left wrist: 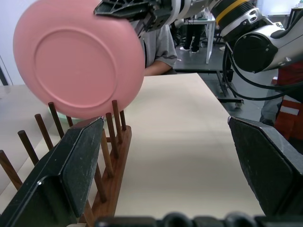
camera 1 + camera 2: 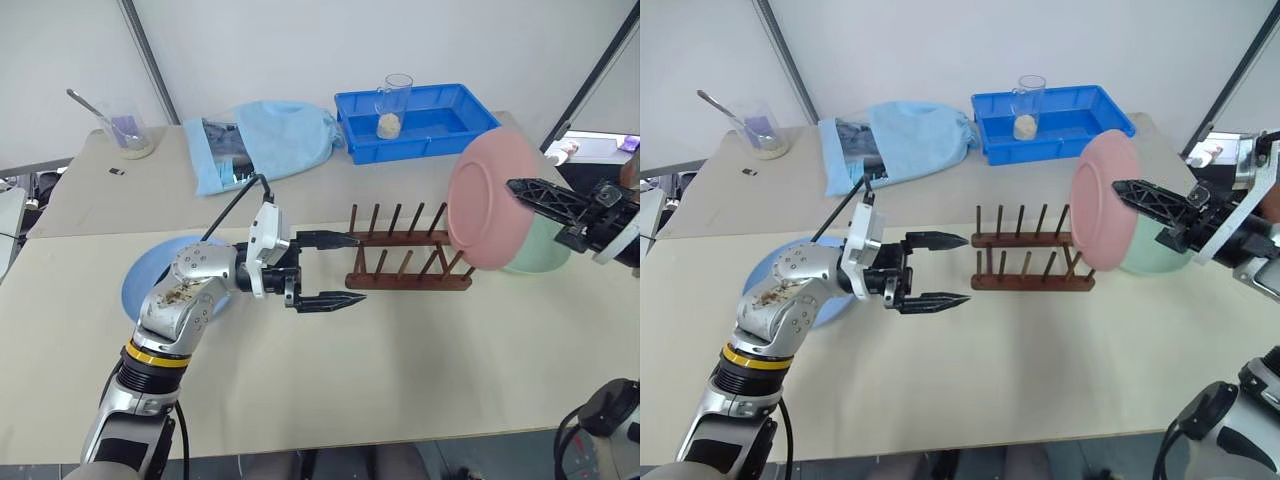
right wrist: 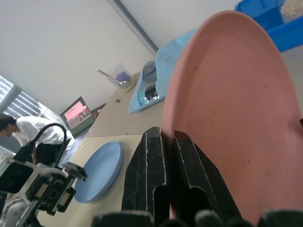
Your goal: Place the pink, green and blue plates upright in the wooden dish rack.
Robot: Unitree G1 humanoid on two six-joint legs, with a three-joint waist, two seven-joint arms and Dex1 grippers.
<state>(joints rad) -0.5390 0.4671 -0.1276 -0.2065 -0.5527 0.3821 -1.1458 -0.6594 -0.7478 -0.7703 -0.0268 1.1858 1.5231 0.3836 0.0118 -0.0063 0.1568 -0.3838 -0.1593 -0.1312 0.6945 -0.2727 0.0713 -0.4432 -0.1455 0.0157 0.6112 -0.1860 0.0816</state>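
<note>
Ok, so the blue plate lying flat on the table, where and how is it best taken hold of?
Probably by the rim. The blue plate lies flat, so only its thin raised edge gives a pinch. The left gripper is open beside it, and its arm hangs over the plate's near right part. A low approach from the table's front, one finger under the lip, likely suits best.
</note>
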